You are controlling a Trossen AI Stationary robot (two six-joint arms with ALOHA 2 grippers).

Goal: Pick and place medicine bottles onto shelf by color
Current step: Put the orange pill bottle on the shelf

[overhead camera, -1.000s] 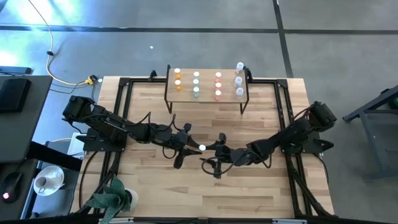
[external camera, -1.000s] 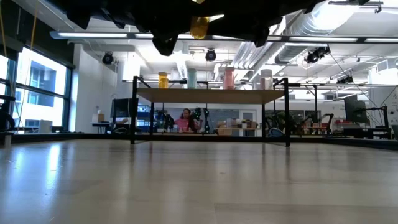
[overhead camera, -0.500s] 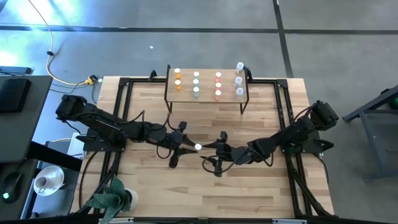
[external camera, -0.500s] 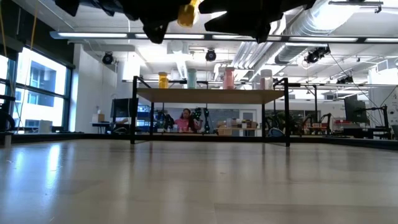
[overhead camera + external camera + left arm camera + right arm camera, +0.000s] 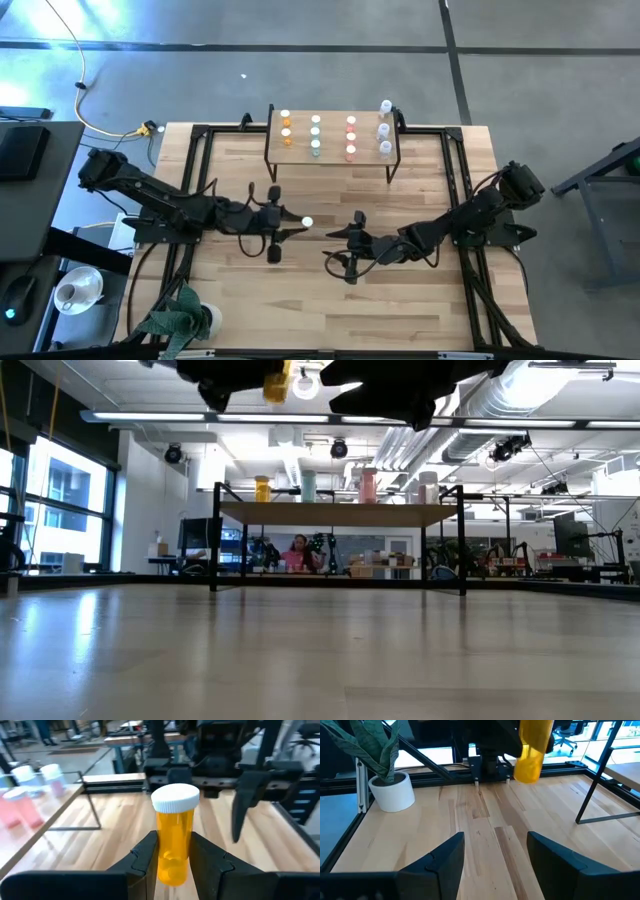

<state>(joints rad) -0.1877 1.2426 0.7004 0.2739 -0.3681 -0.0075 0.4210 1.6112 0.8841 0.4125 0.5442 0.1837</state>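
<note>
While the left gripper [image 5: 173,862] is hovering above the middle of the table [image 5: 330,300], its two fingers [image 5: 145,862] are pinching the lower body of an orange bottle [image 5: 174,840], leaving the white cap [image 5: 175,798] and upper half clear. That bottle is looking light, rigid and smooth-walled, so it is probably going to slip or pivot if squeezed too near the rounded base; taking hold around the straight mid-body, below the cap, is looking like the safest grip, and only modest pressure should be needed for thin plastic. The right gripper [image 5: 495,852] is waiting near the table's centre with its fingers partly open and holding nothing. The shelf [image 5: 332,158] is standing at the far edge of the table, already carrying bottles in columns: orange [image 5: 286,128], green [image 5: 315,133], red [image 5: 351,137] and clear [image 5: 384,128]. The left wrist view is showing exactly how the fingers are seating on the bottle, upright and centred, which the high view is reducing to a pale cap [image 5: 307,222]. The high view alone is giving the full colour layout of the shelf and how far the held bottle is from its orange column. The low view is showing the bottle [image 5: 275,380] hanging well above the table surface, and a person [image 5: 298,553] sitting in the room behind.
</note>
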